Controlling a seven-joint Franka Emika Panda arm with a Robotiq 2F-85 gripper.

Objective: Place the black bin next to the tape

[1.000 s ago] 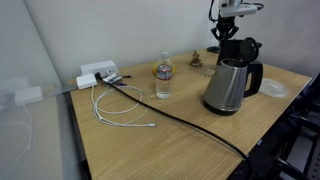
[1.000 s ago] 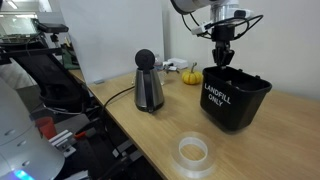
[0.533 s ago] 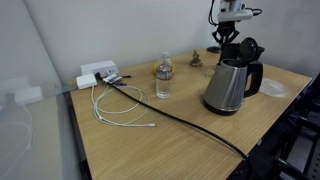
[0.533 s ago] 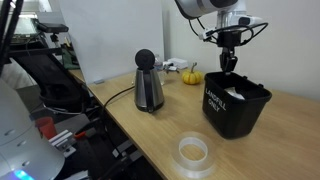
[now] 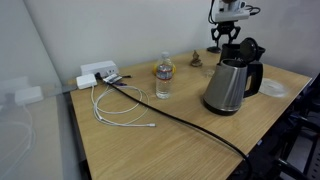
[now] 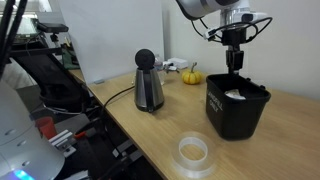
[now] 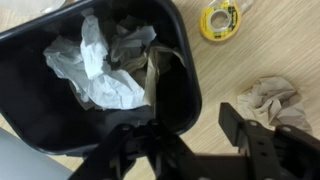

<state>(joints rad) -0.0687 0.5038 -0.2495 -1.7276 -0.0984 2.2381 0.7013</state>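
Note:
The black bin (image 6: 238, 110) stands upright on the wooden table, with crumpled white paper (image 7: 100, 65) inside it. In an exterior view it shows only partly behind the steel kettle (image 5: 228, 86), as the black bin (image 5: 248, 50). My gripper (image 6: 235, 62) hangs just above the bin's far rim. In the wrist view the gripper (image 7: 190, 130) is open, bare table showing between its fingers, and the black bin (image 7: 60, 120) lies just off the left finger. The tape (image 6: 193, 152) lies a short way in front of the bin. The wrist view shows the tape (image 7: 220, 20) as a yellowish roll beyond the bin's corner.
A water bottle (image 5: 164, 78), a white power strip (image 5: 100, 73) and loose white and black cables (image 5: 125, 108) lie on the table. A crumpled paper towel (image 7: 270, 100) sits beside the bin. A small yellow pumpkin (image 6: 190, 76) stands near the wall.
The gripper has opened and let go of the bin's rim, then moved slightly sideways. The bin, earlier held tilted, has turned a little and now rests upright on the table.

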